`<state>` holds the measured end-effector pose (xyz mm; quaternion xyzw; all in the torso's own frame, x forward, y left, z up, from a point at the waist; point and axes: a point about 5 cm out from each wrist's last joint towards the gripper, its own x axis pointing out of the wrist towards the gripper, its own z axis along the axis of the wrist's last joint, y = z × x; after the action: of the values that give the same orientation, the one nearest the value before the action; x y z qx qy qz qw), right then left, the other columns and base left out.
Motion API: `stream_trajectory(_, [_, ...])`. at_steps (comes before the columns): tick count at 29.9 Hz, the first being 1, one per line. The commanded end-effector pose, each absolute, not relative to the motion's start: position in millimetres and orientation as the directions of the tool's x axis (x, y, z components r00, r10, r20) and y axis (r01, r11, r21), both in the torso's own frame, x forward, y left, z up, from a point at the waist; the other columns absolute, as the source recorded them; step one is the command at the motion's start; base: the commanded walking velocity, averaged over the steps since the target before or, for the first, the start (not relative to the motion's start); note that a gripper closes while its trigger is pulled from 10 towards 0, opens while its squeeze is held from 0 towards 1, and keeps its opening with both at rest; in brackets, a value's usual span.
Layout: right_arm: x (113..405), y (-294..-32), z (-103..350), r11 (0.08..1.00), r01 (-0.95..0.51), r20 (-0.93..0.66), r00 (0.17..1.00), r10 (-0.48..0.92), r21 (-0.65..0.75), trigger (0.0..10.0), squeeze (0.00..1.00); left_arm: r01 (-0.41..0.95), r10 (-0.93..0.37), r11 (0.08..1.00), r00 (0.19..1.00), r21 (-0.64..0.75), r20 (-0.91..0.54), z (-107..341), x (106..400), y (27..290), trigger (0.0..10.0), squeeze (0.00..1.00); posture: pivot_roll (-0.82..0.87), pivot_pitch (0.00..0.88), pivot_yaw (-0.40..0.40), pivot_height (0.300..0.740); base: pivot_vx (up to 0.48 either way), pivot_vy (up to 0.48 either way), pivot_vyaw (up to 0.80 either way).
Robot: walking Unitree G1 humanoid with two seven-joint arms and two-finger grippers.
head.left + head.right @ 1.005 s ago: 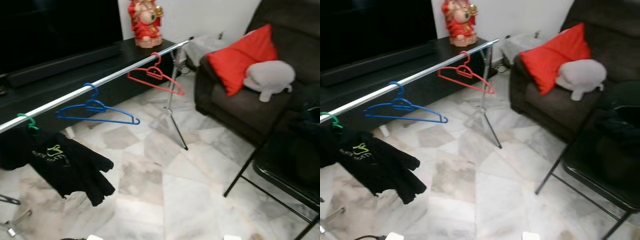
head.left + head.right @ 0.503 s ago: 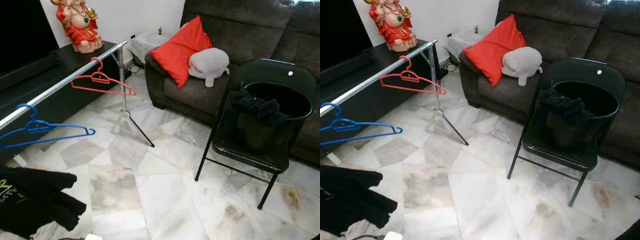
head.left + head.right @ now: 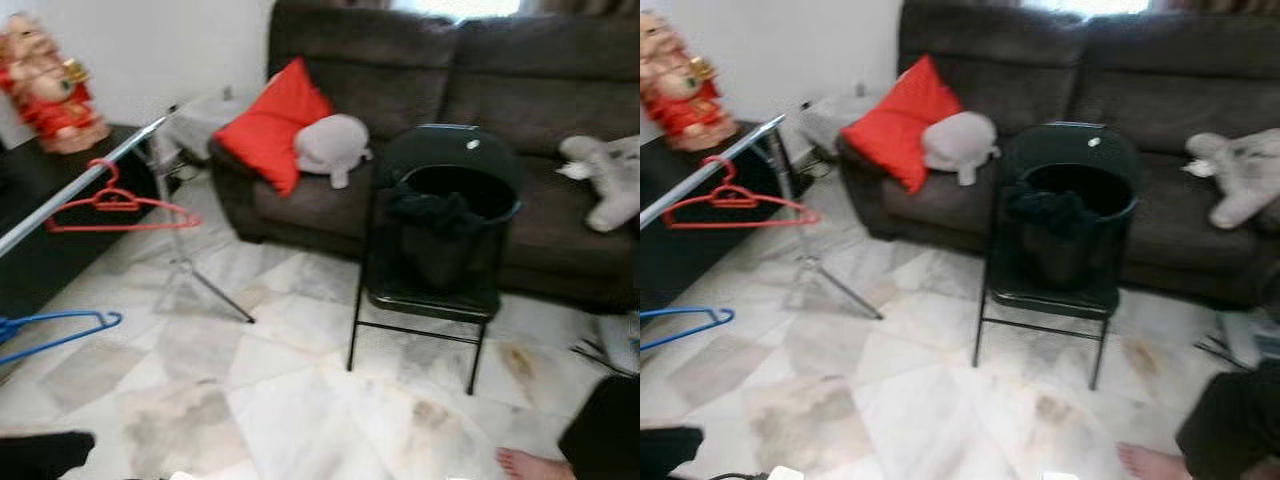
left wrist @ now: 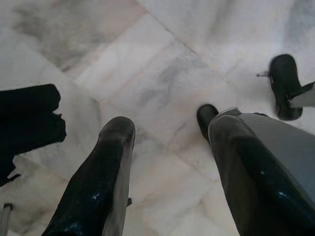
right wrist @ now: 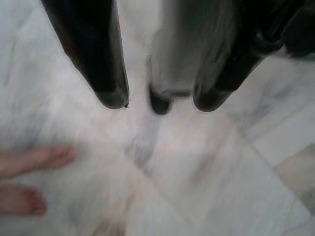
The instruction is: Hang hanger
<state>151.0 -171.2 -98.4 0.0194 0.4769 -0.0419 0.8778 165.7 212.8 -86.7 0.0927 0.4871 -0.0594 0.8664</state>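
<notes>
Head view blurred; facing a dark sofa with a red cushion, a grey plush beside it and another pale plush at the sofa's right end; black folding chair stands on the marble floor in front of the sofa, a black bin on its seat with dark cloth draped over its rim.

Silver rail runs along my left on a tripod stand; red hanger hooked on the rail near its far end; blue hanger lower left, partly cut off by the frame, hook hidden; red figurine on the dark cabinet behind the rail.

My left tool hangs over the floor, fingers spread wide, nothing between them; black garment hangs from the rail near it; my right tool also points at the floor, fingers apart, nothing gripped; a person's bare feet on the tiles near it, one foot also at lower right of the head view.
</notes>
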Motion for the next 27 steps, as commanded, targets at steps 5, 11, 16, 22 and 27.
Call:
stream_trajectory(5, [152.2, -175.2, -97.6, 0.995, 0.099, -0.835, 0.546, -0.071, -0.020, 10.0, 0.00, 0.176, -0.003, 0.979, 0.494, 0.097, -0.869, -89.1, 159.3, 216.1, 10.0, 0.00, -0.08, 0.048, 0.073, 0.740, 0.158, 0.000, 0.00])
stream_trajectory(11, [151.4, -175.8, -97.9, 0.994, 0.110, -0.837, 0.541, -0.076, -0.019, 10.0, 0.00, 0.174, -0.004, 0.980, 0.495, 0.095, -0.869, -88.9, 159.9, 215.9, 10.0, 0.00, -0.08, 0.053, 0.073, 0.740, 0.299, 0.000, 0.00])
stream_trajectory(16, [150.6, -176.6, -98.2, 0.994, 0.110, -0.839, 0.538, -0.078, -0.022, 10.0, 0.00, 0.173, -0.004, 0.980, 0.495, 0.094, -0.869, -89.0, 160.0, 215.7, 10.0, 0.00, -0.08, 0.055, 0.073, 0.740, 0.313, 0.000, -0.78])
stream_trajectory(22, [149.9, -179.5, -98.0, 0.993, 0.115, -0.836, 0.543, -0.086, -0.027, 10.0, 0.00, 0.174, -0.006, 0.980, 0.494, 0.092, -0.869, -89.0, 159.8, 215.7, 10.0, 0.00, -0.08, 0.056, 0.074, 0.740, 0.314, 0.000, -0.25])
stream_trajectory(27, [149.5, -183.7, -97.6, 0.992, 0.123, -0.832, 0.546, -0.096, -0.034, 10.0, 0.00, 0.175, -0.006, 0.980, 0.493, 0.092, -0.870, -89.0, 159.6, 216.1, 10.0, 0.00, -0.08, 0.058, 0.073, 0.740, 0.316, 0.000, 0.00])
